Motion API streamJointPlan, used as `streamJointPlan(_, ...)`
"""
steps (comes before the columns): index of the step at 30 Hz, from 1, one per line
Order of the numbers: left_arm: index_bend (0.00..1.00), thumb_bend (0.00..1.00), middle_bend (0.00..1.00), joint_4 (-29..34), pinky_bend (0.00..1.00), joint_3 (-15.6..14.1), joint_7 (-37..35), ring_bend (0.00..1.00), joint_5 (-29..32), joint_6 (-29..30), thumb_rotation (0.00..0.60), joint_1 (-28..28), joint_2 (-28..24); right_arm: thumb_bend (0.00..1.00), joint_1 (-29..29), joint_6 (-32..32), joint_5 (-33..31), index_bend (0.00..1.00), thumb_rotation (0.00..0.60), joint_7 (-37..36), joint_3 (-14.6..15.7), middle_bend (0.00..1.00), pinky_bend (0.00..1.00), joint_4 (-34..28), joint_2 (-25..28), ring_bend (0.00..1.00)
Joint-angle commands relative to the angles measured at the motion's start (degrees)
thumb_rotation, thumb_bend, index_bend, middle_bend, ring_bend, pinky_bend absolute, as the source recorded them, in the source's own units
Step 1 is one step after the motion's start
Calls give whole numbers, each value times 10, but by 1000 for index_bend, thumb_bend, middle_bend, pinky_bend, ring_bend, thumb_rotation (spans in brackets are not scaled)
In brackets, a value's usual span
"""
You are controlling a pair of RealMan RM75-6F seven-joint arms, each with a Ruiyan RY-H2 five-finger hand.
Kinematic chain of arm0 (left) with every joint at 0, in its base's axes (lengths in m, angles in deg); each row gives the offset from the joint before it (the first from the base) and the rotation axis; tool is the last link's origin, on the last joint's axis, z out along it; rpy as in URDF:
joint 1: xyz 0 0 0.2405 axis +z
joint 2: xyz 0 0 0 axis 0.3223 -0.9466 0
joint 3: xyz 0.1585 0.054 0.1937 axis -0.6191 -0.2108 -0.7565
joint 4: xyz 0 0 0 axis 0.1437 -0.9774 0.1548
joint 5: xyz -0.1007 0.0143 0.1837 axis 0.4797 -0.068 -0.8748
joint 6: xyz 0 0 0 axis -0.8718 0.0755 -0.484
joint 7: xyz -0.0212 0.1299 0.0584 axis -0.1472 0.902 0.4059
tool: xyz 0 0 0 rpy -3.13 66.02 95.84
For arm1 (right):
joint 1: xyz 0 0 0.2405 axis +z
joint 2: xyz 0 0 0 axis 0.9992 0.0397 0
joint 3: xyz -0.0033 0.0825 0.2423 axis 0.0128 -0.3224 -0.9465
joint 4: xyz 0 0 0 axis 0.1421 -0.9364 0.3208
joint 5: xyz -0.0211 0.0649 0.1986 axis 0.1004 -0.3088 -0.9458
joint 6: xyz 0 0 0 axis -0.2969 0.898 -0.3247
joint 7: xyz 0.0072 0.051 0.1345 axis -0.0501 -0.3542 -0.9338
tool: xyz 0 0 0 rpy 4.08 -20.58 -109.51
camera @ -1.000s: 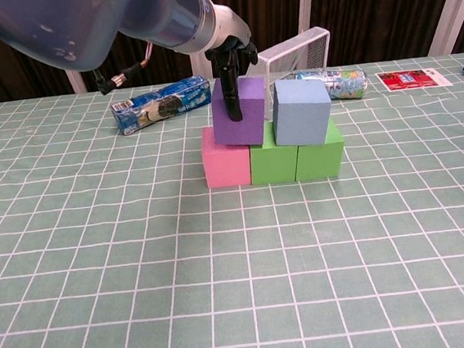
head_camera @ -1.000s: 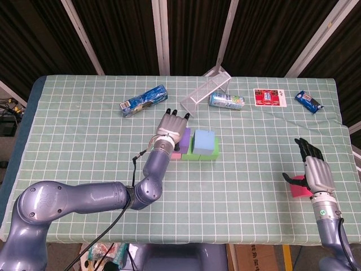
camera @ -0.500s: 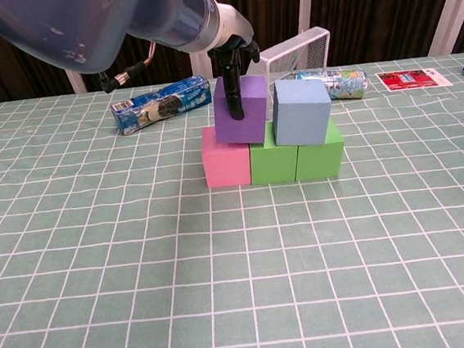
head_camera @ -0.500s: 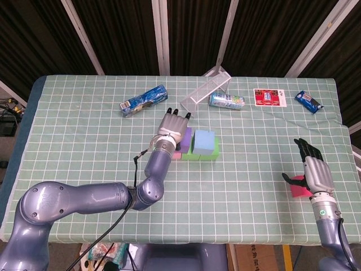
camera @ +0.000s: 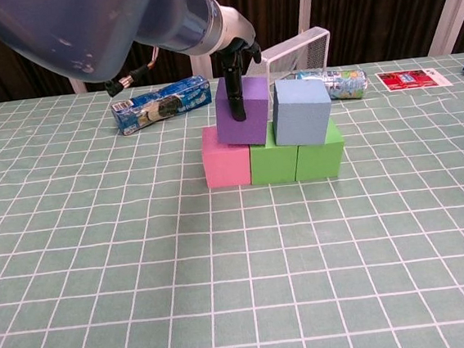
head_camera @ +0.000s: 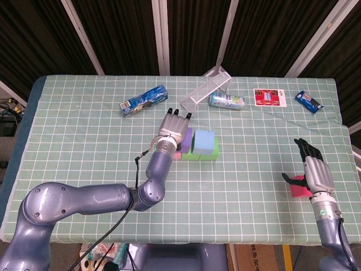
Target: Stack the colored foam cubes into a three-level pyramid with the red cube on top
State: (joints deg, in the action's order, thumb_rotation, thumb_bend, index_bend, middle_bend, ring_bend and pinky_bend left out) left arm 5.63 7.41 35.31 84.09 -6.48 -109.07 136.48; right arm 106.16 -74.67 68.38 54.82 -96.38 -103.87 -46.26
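A pink cube (camera: 225,156) and two green cubes (camera: 274,162) (camera: 321,159) form a row on the table. A blue cube (camera: 300,111) sits on the green ones. Beside it, a purple cube (camera: 242,111) rests across the pink cube and the first green one, slightly tilted. My left hand (head_camera: 174,125) is open against the purple cube, with one dark finger (camera: 235,99) down its front face. At the front right edge lies the red cube (head_camera: 299,189). My right hand (head_camera: 313,169) stands right beside it, fingers stretched out and thumb over the cube's edge.
A blue cookie packet (head_camera: 144,100) lies behind and left of the stack. A tilted wire rack (head_camera: 206,89) and a lying can (head_camera: 227,101) are behind it. A red card (head_camera: 269,97) and a small blue packet (head_camera: 309,101) sit at the back right.
My left hand has nudged the purple cube slightly to the right, closer to the blue cube. The right hand and the red cube have not moved.
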Motion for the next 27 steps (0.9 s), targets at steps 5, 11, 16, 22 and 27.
streamJointPlan(5, 0, 261, 404, 2, 37, 3, 2, 66, -3, 3, 600, 3, 2, 261, 0, 1, -1, 0, 600, 0, 0, 0, 0, 0, 0, 0)
streamJointPlan(11, 0, 261, 401, 2, 37, 5, 3, 66, -7, 7, 600, 7, 3, 262, 0, 1, -1, 0, 600, 0, 1, 0, 0, 0, 0, 0)
streamJointPlan(16, 0, 259, 399, 1, 37, 7, 3, 66, -10, 8, 600, 10, 6, 262, 0, 0, -1, 0, 600, 1, 1, 0, 0, 0, -1, 0)
streamJointPlan(22, 0, 258, 399, 5, 37, 11, 6, 66, -14, 13, 600, 10, 5, 261, 0, 1, -1, 0, 600, 2, 2, 0, 0, 0, -2, 0)
streamJointPlan(27, 0, 258, 401, 11, 37, 13, 10, 66, -16, 22, 600, 10, 4, 262, 0, 2, -2, 0, 600, 2, 2, 0, 0, 0, -2, 0)
